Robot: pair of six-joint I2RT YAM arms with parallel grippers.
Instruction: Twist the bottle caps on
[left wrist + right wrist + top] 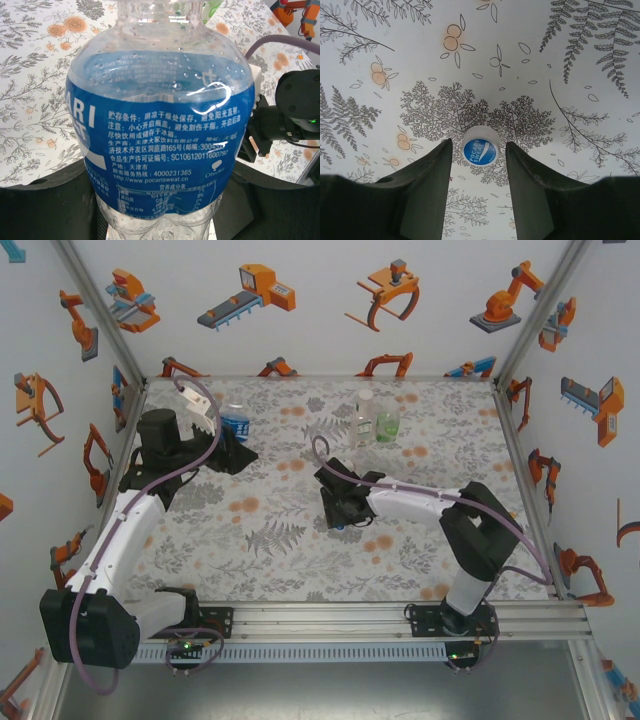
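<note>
The right end effector (479, 145) stands apart astride the white cap (481, 150), centre frame on the worktop (580, 60); an off-centre squeeze could flick it away. The left end effector (230, 438) clamps the blue-label bottle (160, 125), upper left from above; a slack grip would let it spin.

Rehearsal-room still: a bench (270, 540) draped in a white cloth (545, 60) printed with grey ferns and orange blossoms stands inside a box of white walls (320, 330). The walls carry cartoon drawings of orange robot arms (500, 302) and machines. Slanted aluminium posts (100, 310) mark the rear corners, and a ribbed metal rail (330, 618) runs along the near edge.
</note>
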